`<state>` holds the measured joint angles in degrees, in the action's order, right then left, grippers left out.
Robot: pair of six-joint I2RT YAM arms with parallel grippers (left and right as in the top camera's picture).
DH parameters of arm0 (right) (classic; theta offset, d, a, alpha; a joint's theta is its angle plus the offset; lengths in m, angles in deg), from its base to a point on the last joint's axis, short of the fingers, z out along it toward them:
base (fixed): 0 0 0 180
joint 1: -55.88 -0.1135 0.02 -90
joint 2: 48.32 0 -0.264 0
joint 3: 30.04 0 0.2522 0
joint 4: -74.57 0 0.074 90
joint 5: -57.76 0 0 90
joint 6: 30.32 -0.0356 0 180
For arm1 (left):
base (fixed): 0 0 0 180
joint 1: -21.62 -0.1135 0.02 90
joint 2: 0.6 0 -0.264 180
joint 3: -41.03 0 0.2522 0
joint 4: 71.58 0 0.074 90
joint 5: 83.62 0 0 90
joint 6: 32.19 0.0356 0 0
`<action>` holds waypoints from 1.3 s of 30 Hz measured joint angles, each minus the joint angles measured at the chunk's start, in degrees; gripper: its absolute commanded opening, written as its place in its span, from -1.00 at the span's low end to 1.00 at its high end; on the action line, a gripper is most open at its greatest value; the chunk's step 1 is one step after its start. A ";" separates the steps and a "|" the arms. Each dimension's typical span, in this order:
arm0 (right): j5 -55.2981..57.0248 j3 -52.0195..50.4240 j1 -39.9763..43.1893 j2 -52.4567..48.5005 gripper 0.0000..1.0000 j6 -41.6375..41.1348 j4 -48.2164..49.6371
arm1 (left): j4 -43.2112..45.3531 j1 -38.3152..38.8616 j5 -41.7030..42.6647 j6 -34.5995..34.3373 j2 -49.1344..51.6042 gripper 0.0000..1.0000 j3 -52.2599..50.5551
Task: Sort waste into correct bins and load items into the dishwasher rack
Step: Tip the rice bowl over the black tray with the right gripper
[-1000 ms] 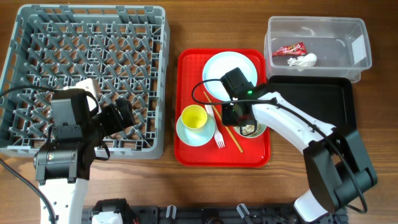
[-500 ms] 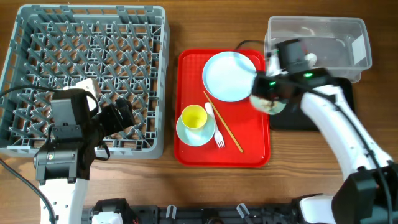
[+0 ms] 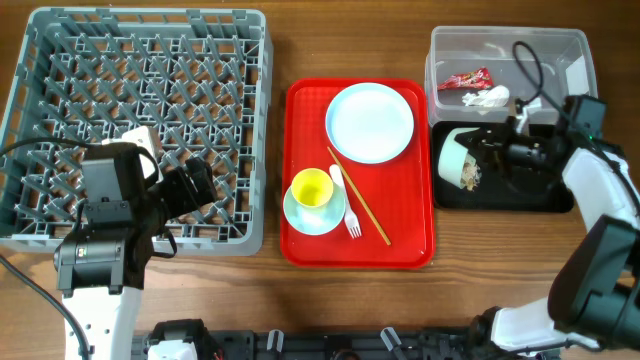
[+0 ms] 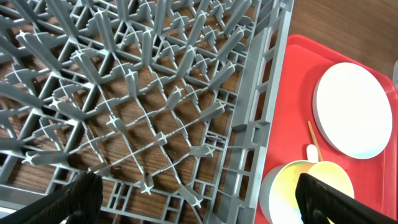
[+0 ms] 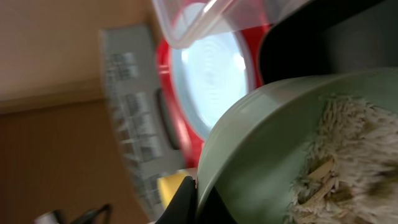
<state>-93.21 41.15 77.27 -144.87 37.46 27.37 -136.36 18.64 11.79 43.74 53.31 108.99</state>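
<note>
My right gripper (image 3: 487, 157) is shut on the rim of the pale mint bowl (image 3: 455, 158), which is tipped on its side over the black tray (image 3: 545, 195). Rice-like scraps (image 5: 348, 155) still lie in the bowl (image 5: 261, 137), gripped at its rim by my right gripper (image 5: 196, 193). The clear box (image 3: 510, 45) holds the red wrapper (image 3: 466, 79) and the white tissue (image 3: 487, 97). My left gripper (image 3: 200, 185) is open and empty over the front right of the grey rack (image 3: 60, 60), its midpoint low in the left wrist view (image 4: 199, 205).
The red tray (image 3: 300, 245) carries the white plate (image 3: 370, 122), the yellow cup (image 3: 311, 188) standing in the saucer-bowl (image 3: 300, 217), the white fork (image 3: 347, 205) and the chopsticks (image 3: 368, 210). The plate (image 4: 354, 109) and cup (image 4: 333, 177) also show in the left wrist view.
My right gripper lifted the mint bowl off the red tray, carried it right over the black tray and tipped it on its side. The left arm has not moved.
</note>
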 measured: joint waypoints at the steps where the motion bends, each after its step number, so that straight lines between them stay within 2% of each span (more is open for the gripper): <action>1: -3.08 -0.39 1.36 -1.03 -0.91 -0.02 0.22 | 0.00 0.00 0.00 0.00 0.00 1.00 0.00; 9: -24.96 -2.23 9.68 -9.40 -0.91 -5.20 7.06 | -0.02 0.00 0.00 0.00 0.00 1.00 0.00; 17: -28.35 -2.56 13.38 -11.08 -0.92 -15.52 13.90 | -0.04 0.00 0.00 0.00 0.00 1.00 0.00; 25: -28.37 -2.71 13.38 -11.15 -0.91 -35.39 29.38 | -0.33 0.00 0.00 0.00 0.04 1.00 0.00; 27: -28.37 -2.71 13.27 -11.19 -0.91 -36.30 32.81 | -0.39 0.00 0.00 0.00 0.04 1.00 0.00; 31: -28.37 -2.71 10.84 -11.19 -0.91 -34.36 34.82 | -0.39 0.00 0.00 0.00 0.09 1.00 0.00; 36: -27.63 -2.71 2.51 -10.86 -0.91 -33.20 36.30 | -0.39 0.00 0.00 0.00 0.09 1.00 0.00; 39: -23.32 -2.71 -3.50 -8.07 -0.91 -32.50 36.28 | -0.42 0.00 0.00 0.00 0.09 1.00 0.00</action>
<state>-116.53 38.44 73.77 -152.94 4.96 63.66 -136.78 18.64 11.79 43.74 53.40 108.99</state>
